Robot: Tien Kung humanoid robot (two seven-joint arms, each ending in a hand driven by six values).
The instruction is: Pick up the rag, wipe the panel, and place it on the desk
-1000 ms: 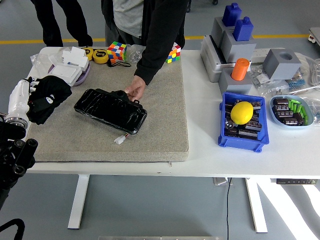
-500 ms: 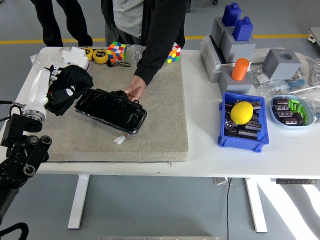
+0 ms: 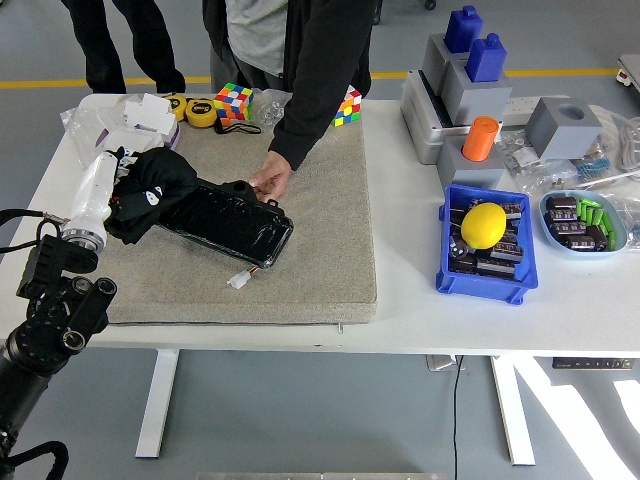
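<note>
the rag (image 3: 152,190), black and bunched, has come right from the mat's left edge a second ago and now covers the left end of the panel (image 3: 232,222). the left hand (image 3: 112,185) is clamped on it. wiping looks ready to start. a person's hand (image 3: 268,181) steadies the panel's far edge.

black rag (image 3: 150,190), glossy black panel (image 3: 235,222), grey mat (image 3: 310,240), blue bin (image 3: 487,282), yellow ball (image 3: 483,224)
</note>
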